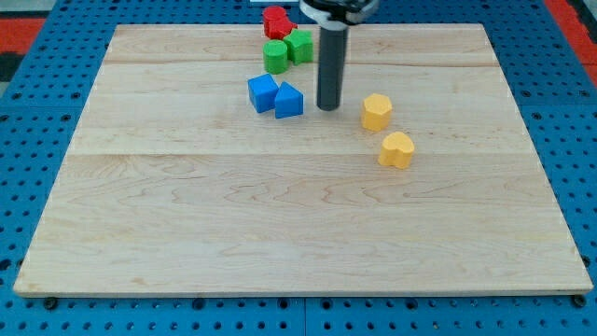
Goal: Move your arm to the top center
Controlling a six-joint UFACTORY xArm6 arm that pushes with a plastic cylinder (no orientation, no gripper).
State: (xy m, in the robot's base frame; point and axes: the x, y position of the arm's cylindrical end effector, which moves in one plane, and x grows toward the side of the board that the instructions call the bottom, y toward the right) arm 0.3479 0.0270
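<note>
My tip (327, 107) is the lower end of a dark rod that comes down from the view's top centre. It rests on the wooden board (280, 224) just right of two blue blocks, a blue cube (263, 92) and a blue wedge-like block (289, 100). A yellow hexagonal block (377, 111) lies to the tip's right, and a yellow heart-shaped block (396, 149) lies lower right. Above left of the tip sit a green round block (275, 56) and a green star-shaped block (299, 46). A red block (276, 21) lies at the board's top edge.
The board lies on a blue pegboard surface (37, 112). The arm's dark mount (336, 7) shows at the view's top centre. A red patch (23, 19) shows at the view's top left.
</note>
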